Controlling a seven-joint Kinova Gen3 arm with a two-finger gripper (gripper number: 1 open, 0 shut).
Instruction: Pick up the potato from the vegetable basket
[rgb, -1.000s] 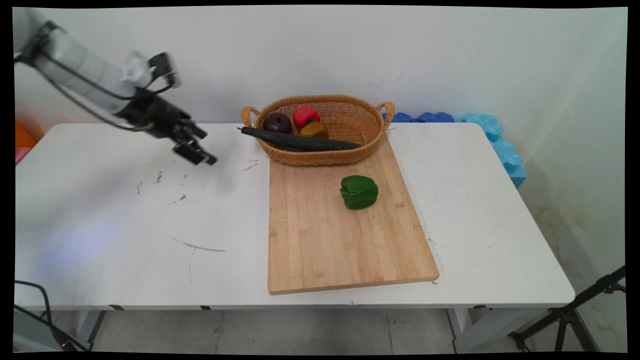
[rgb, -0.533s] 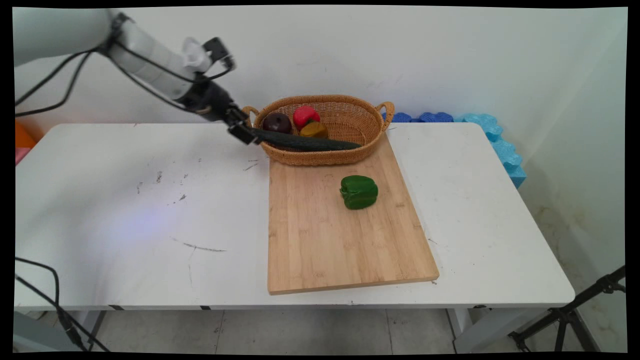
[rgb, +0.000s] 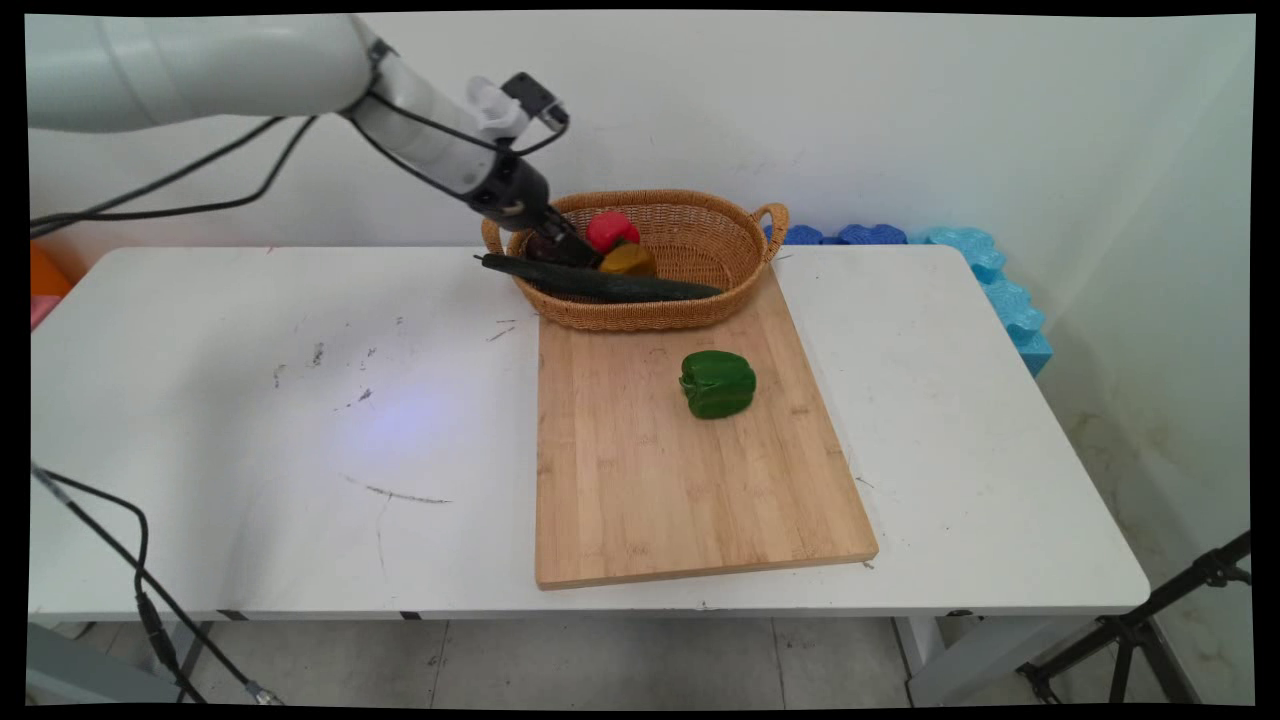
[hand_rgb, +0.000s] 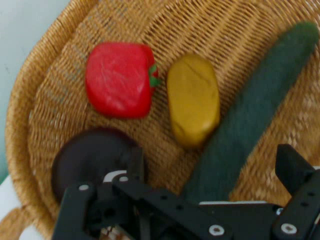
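My gripper (rgb: 572, 250) hangs over the left end of the wicker basket (rgb: 700, 305), fingers (hand_rgb: 295, 167) spread apart and holding nothing. Between them and just below lies the dark green cucumber (hand_rgb: 250, 120), its tip poking out over the basket's rim. The dark purple round fruit (hand_rgb: 90, 157) sits right by one finger; just beyond are the yellow-brown potato (hand_rgb: 192, 100) and the red pepper (hand_rgb: 120, 80). Well clear of my gripper, a green pepper (rgb: 717, 383) rests on the wooden cutting board (rgb: 650, 480) that the basket partly stands on.
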